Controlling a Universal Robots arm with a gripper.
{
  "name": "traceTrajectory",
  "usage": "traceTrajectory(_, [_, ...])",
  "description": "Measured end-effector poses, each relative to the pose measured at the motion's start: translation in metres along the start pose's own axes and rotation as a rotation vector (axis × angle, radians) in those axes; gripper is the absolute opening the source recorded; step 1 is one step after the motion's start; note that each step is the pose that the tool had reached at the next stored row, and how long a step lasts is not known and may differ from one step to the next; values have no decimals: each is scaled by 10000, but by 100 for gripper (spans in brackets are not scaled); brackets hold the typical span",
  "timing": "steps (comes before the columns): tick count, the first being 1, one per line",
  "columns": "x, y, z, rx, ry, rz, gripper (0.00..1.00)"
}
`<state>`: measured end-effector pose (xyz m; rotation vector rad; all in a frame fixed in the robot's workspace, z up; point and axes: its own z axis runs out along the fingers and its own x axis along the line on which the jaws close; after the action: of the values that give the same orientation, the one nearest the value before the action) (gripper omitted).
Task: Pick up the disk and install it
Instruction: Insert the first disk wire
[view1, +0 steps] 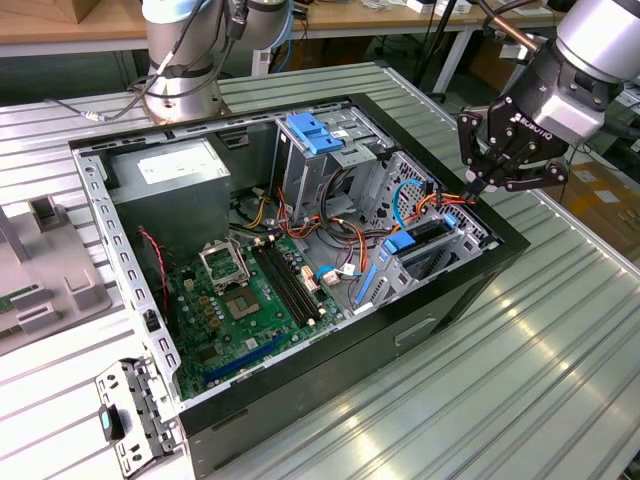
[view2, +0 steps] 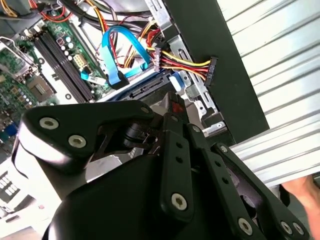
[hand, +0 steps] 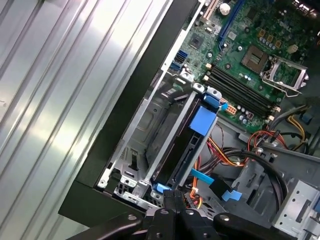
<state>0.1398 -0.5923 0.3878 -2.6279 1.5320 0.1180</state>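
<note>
Just below black metal claw (view1: 480, 188): flat metal disk (hand: 182, 157) w/ blue carrier edges, on edge inside grey steel drive cage (hand: 145, 125). Claw tips seemingly together, clamping nothing. Prob seating stage. Next move: needs straight press along cage, clear of orange-yellow cables (view2: 185, 64) beside tips.

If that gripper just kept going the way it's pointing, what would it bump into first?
Most likely the coloured wire bundle at the drive bay in the case's corner, just under the gripper; depth is uncertain.
</note>
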Motion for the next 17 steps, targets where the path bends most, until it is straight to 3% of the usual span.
traceTrajectory(14, [0,0,1,-161,-64,-1386,11])
traceTrajectory(17, [1,-1,1,-213,-84,-1835,11])
